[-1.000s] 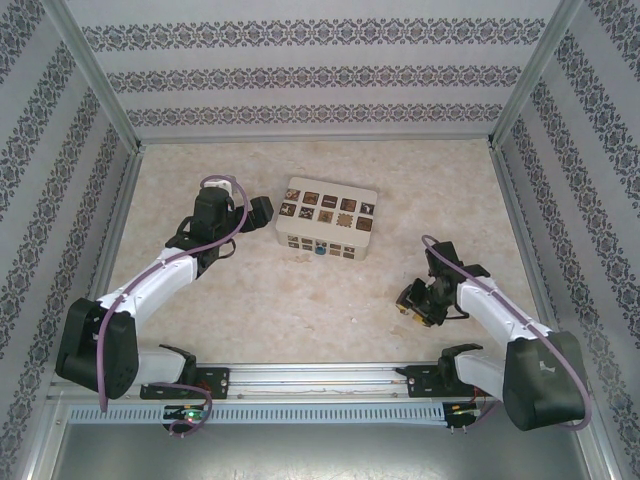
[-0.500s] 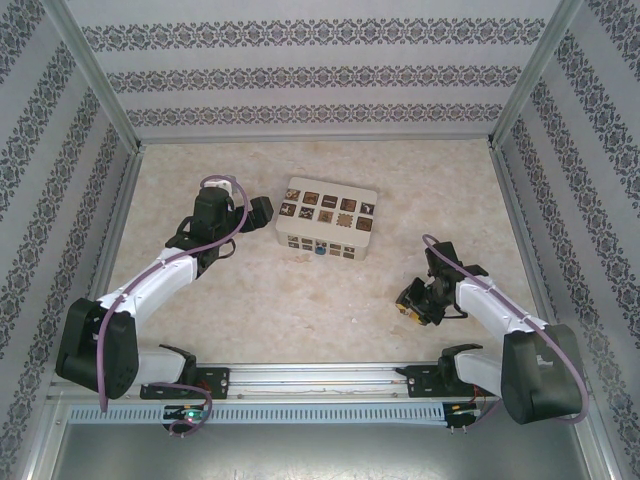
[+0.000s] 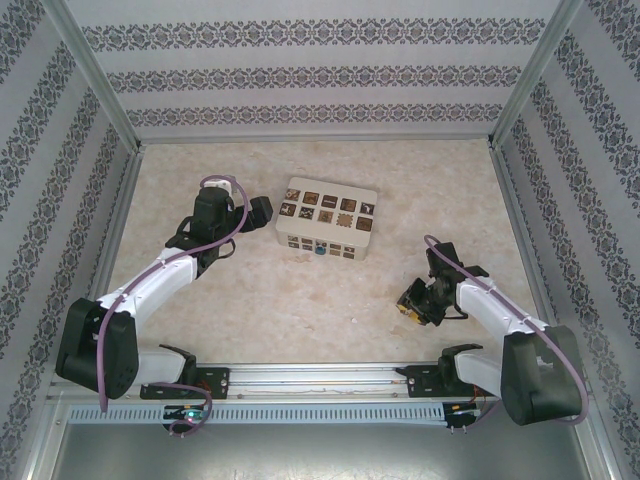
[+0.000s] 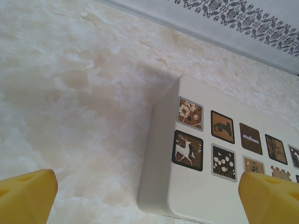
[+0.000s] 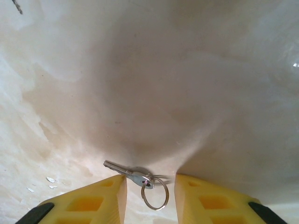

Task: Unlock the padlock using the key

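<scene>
The key (image 5: 132, 175), a small silvery one on a thin wire ring (image 5: 155, 193), lies flat on the table between the yellow fingers (image 5: 93, 200) of my right gripper (image 5: 149, 198). The jaws stand a little apart, the blade's shoulder just at the left finger's tip. From above, that gripper (image 3: 412, 303) points down at the table's right side. The padlock (image 3: 320, 250), a tiny teal-blue body, hangs at the front face of the cream box (image 3: 327, 218). My left gripper (image 3: 258, 212) hovers wide open at the box's left end, its fingertips (image 4: 28, 196) to the left of the box.
The cream box carries several dark patterned squares on its lid. Patterned walls and metal posts close in the table on three sides. Small white flecks (image 5: 49, 179) lie on the marbled surface left of the right gripper.
The right gripper's fingers have drawn closer together around the key. The left arm and the box have not moved.
</scene>
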You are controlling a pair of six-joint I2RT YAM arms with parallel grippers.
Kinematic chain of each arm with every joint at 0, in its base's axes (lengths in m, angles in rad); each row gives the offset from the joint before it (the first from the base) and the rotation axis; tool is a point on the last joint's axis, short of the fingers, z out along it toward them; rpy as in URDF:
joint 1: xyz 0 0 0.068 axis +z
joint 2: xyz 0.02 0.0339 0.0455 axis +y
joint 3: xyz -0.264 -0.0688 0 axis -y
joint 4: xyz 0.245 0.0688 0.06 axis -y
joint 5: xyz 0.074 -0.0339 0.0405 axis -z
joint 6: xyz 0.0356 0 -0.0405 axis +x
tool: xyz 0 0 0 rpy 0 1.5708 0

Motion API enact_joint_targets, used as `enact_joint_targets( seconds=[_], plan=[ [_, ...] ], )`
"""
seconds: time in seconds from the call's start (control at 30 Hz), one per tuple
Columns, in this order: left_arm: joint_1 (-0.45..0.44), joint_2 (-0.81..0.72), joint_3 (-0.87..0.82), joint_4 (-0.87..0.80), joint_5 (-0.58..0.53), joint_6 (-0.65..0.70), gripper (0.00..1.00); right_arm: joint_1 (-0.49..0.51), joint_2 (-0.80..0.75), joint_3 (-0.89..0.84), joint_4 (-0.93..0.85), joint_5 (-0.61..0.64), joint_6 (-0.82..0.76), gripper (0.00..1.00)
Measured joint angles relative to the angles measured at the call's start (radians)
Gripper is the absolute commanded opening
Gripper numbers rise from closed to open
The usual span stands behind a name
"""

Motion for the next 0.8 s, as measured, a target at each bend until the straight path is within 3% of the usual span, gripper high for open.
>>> enact_joint_targets(
  seconds=[0.5,0.8],
  plan=[
    [0.000,0.000,0.000,-0.002,-0.005,0.011,0.99,0.015,0.004,-0.002,0.023,-0.023,0.000,0.29],
    [0.000,0.000,0.000,-0.008,-0.009,0.015,0.99,0.015,0.041,0.003,0.018,-0.018,0.000,0.18]
  ],
)
